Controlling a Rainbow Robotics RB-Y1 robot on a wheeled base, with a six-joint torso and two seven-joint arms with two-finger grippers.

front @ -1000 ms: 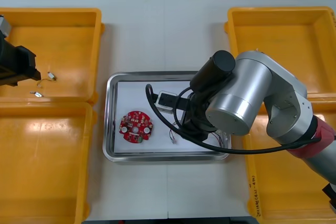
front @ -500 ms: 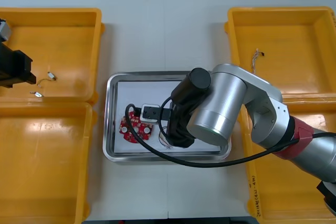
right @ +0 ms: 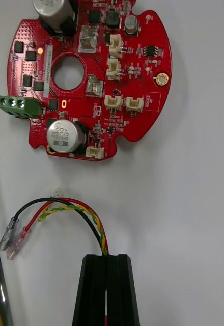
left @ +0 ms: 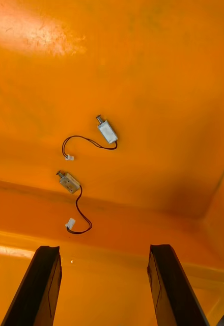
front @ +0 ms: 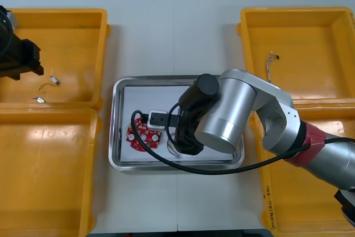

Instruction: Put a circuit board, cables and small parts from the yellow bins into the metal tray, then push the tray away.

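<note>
While the right arm's bulk covers much of the metal tray (front: pixel 117 137) in the front view, the circuit board (front: pixel 143 137) already lies inside it. Two small metal parts (front: pixel 54 80) wait in the far left yellow bin (front: pixel 83 18).

From the right wrist, the right gripper (right: pixel 108 257) pinches a red and yellow cable (right: pixel 74 208) just beside the board, delivered but not yet released.

From the left wrist, the left gripper (left: pixel 104 250) hangs spread wide above those parts, holding nothing.

Parts and the push remain, I judge. Whether other cables lie in the tray is hidden by the arm.
</note>
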